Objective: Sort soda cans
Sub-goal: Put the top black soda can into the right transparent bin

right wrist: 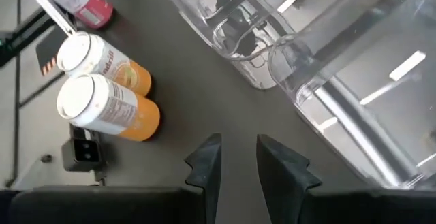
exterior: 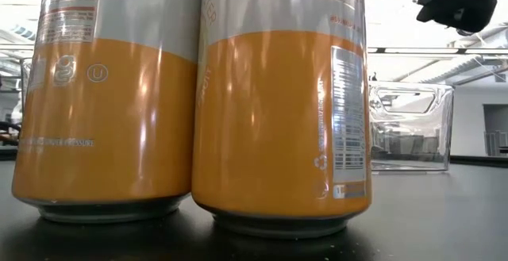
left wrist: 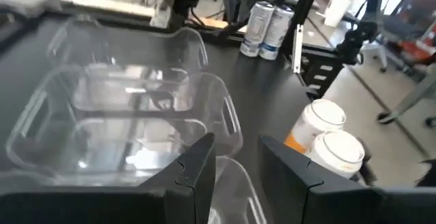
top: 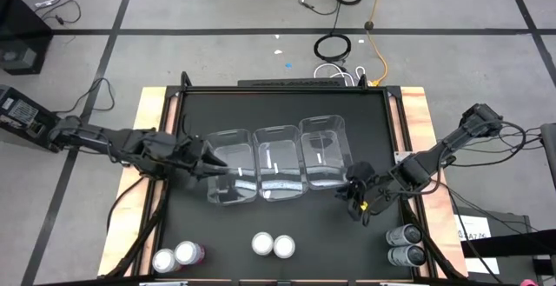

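We have sorted nothing yet: the three clear bins [top: 276, 160] sit empty mid-worktop, while the pink cans [top: 177, 256], orange cans [top: 273, 245] and grey cans [top: 405, 244] wait in pairs along the front edge. Our left gripper [top: 219, 169] hovers over the left bin, our right gripper [top: 352, 192] beside the right bin; both jaws stand slightly parted, grasping nothing.

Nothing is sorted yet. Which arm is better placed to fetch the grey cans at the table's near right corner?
Likely the right. The right gripper hangs empty beside the rightmost clear bin, just up the table from the grey cans. The left gripper sits over the leftmost bin, far across the table.
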`<state>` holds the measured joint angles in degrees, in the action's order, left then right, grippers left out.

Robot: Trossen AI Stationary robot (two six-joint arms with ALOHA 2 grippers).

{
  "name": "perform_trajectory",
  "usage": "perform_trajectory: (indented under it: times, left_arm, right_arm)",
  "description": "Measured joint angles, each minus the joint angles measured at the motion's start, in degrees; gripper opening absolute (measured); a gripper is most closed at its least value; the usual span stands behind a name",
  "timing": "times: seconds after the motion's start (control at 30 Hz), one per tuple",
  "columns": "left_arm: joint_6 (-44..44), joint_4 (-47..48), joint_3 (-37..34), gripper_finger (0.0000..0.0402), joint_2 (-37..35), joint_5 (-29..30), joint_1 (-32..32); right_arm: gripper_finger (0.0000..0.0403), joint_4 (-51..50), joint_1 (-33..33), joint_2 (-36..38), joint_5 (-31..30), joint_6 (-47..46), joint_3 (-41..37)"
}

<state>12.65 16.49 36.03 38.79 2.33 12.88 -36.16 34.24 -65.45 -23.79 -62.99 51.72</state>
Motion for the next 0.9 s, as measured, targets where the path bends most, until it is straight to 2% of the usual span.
perform_trajectory:
  times: [0.13, 0.33, 0.5, 0.6, 0.8, 0.9]
  left_arm:
    - [-2.7, 2.1, 0.0, 0.0116, -2.7, 0.8, 0.4]
    - [-2.6, 9.2, 0.0, 0.0116, -7.7, 0.6, 0.3]
    - [-2.6, 10.4, 0.0, 0.0116, -10.4, -1.8, 0.4]
    - [-2.6, 11.2, 0.0, 0.0116, -11.2, -2.3, 0.4]
    - [-2.6, 13.2, 0.0, 0.0116, -11.5, -2.4, 0.3]
    - [-2.6, 13.2, 0.0, 0.0116, -11.5, -2.4, 0.3]
  right_arm:
    - [0.0073, -0.9, 0.0, 0.0, 0.0, -6.0, 0.0]
    - [0.0011, -1.6, 0.0, 0.0, 0.0, -14.1, 0.3]
    - [0.0003, -4.3, 0.0, -1.5, 0.0, -18.4, 4.7]
    - [0.0001, -11.7, 0.5, -4.0, 0.5, -21.0, 10.0]
    - [0.0, -37.2, 0.8, -9.7, 8.8, -30.7, 24.2]
    - [0.0, -41.1, 0.7, -10.3, 9.4, -31.4, 27.1]
